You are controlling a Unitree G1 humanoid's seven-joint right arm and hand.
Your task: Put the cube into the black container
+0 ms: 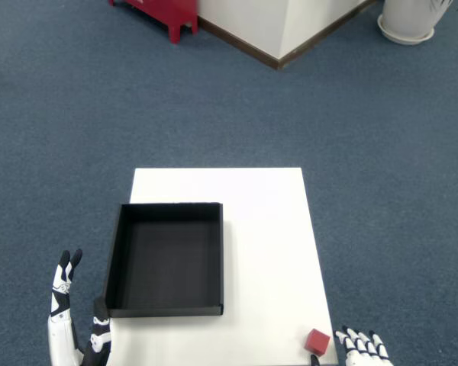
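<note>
A small red cube lies on the white table near its front right corner. The black container, an open square tray with nothing inside, sits on the table's left half. My right hand shows its white fingers at the bottom edge, just right of the cube and slightly apart from it, and its black thumb tip at the cube's near side, fingers spread and holding nothing. The left hand is raised at the lower left, beside the container's front left corner, fingers open.
Blue carpet surrounds the table. A red stand and a white wall corner are far behind, with a white pot at the top right.
</note>
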